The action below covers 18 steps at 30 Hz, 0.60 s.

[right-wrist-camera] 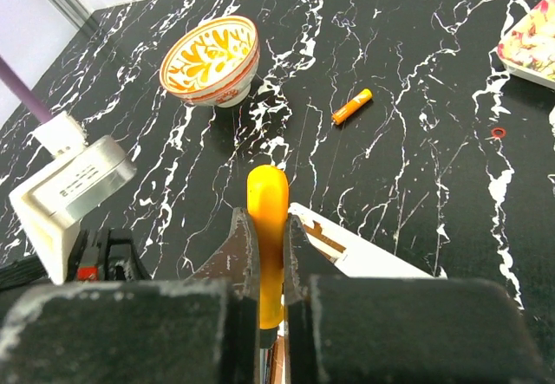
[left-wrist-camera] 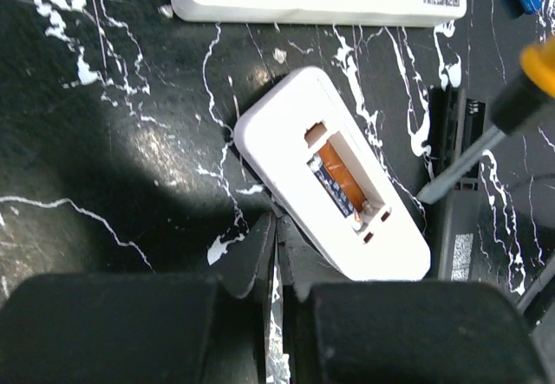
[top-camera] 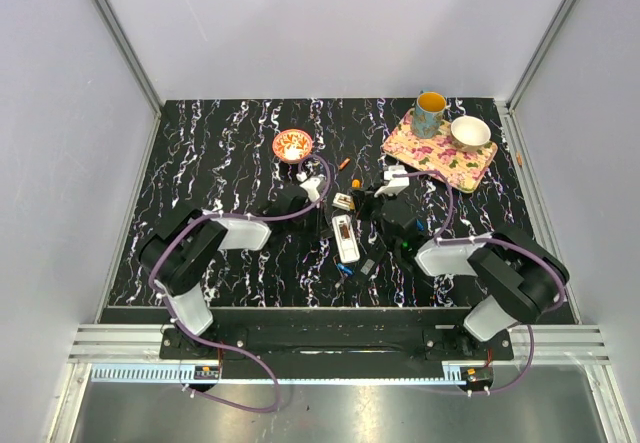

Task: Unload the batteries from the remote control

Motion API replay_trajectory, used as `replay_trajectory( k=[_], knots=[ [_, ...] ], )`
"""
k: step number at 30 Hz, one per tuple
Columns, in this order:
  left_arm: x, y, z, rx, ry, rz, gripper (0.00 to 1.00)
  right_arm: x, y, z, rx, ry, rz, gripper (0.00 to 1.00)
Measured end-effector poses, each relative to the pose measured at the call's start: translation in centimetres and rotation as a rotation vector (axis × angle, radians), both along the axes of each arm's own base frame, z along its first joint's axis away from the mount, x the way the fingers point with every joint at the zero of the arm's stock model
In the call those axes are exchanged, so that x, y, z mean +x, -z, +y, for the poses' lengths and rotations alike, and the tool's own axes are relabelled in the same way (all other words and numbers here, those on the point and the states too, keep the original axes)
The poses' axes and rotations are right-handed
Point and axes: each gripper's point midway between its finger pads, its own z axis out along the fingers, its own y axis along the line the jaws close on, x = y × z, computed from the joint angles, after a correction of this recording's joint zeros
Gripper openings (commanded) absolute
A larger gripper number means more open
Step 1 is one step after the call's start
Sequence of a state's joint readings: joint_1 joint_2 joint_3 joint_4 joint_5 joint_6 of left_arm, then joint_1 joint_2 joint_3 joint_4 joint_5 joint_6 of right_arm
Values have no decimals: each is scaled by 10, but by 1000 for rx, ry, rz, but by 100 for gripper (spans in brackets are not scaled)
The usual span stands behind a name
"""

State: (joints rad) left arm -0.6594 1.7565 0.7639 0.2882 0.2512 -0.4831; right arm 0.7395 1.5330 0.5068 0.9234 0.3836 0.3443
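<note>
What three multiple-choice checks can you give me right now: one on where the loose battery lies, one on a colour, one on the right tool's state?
1. Where is the loose battery?
A. on the table, between the bowl and the tray
B. inside the bowl
C. on the tray

2. What colour is the handle of the screwdriver?
A. blue
B. green
C. orange-yellow

3. What state is the right tool in?
A. open and empty
B. shut on the screwdriver
C. shut on a battery

Answers:
1 A: the cell lies alone on the dark marbled surface, apart from both bowl and tray.
2 C: the handle shows orange-yellow in the right wrist view.
3 B: both fingers press against the handle's sides.
</note>
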Motion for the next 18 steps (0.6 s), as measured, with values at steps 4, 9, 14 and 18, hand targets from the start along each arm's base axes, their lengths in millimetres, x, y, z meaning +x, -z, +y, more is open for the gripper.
replay_trajectory(
  k=[4,9,14,18],
  knots=[
    [-10,0,3,-23,3,7,9,7,6,7,6,1,-4,0],
    [-20,1,4,-42,12,24,8,15,22,9,1,22,13,0],
    [-29,0,-1,-65,28,36,8,18,26,0,12,78,5,0],
    [-32,0,-3,-78,34,50,8,19,23,-3,30,97,-6,0]
  ],
)
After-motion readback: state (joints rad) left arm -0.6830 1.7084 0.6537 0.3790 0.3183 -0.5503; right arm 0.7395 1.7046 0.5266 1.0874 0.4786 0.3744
